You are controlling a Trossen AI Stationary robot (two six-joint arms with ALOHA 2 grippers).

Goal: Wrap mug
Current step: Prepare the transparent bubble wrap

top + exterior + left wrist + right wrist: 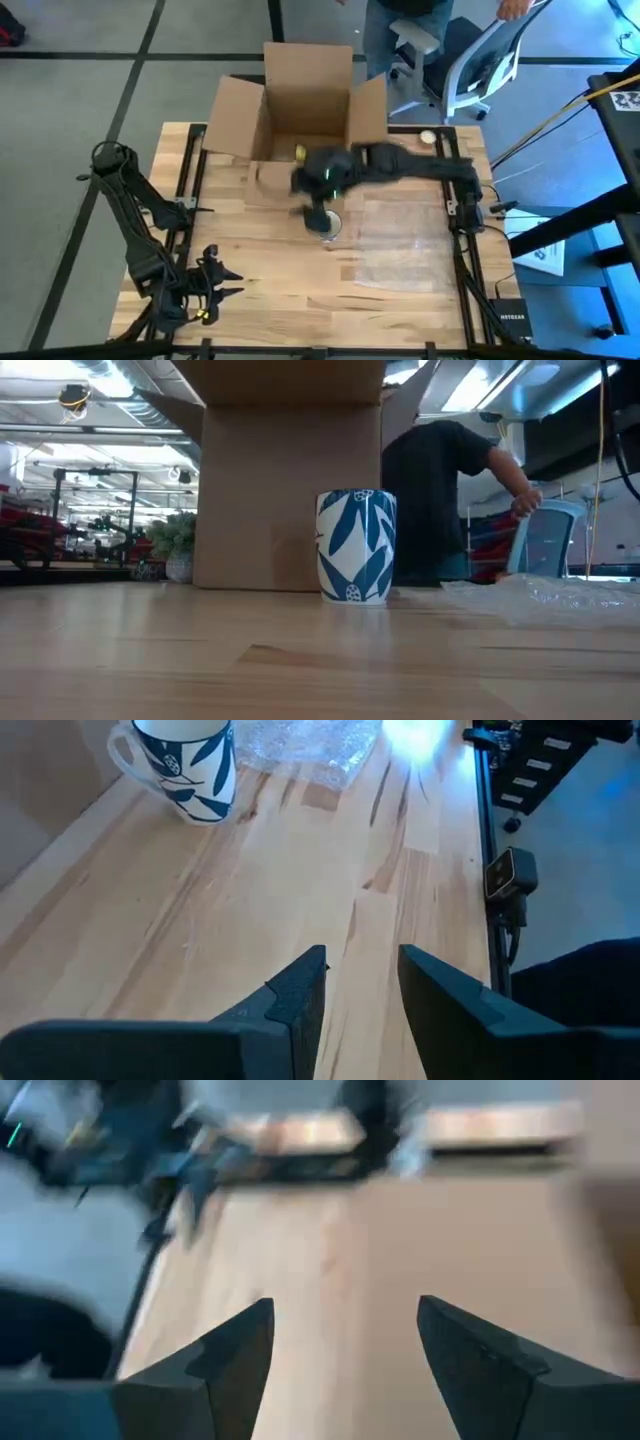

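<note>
The mug (pixel 356 546), white with blue leaves, stood upright on the wooden table (pixel 270 290) near its middle, just in front of the open cardboard box (pixel 300 100) at the far edge. A sheet of bubble wrap (pixel 400 245) lay flat on the table beside the mug, toward the right arm's side; whether the sheet touched the mug I could not tell. This placing seemed sensible for the task, because the mug could be moved a short way onto the wrap, and the box waited close behind for the packed thing. The right gripper (pixel 318 205) hung above the table over the mug, its arm stretched in from the right edge, and in the right wrist view its jaws were spread wide with only bare wood between them, holding nothing. I judged that it was passing over the mug, so the wrapping was not yet begun. The left gripper (pixel 360 995) waited low at the near left corner of the table, well apart from the mug, its jaws released with a narrow gap and empty. The near half of the table was free wood, giving open room for moving. The tighter places were the box flaps behind the mug and the rails along the table sides. A person (pixel 440 500) stood beyond the table by a chair (pixel 480 65).
</note>
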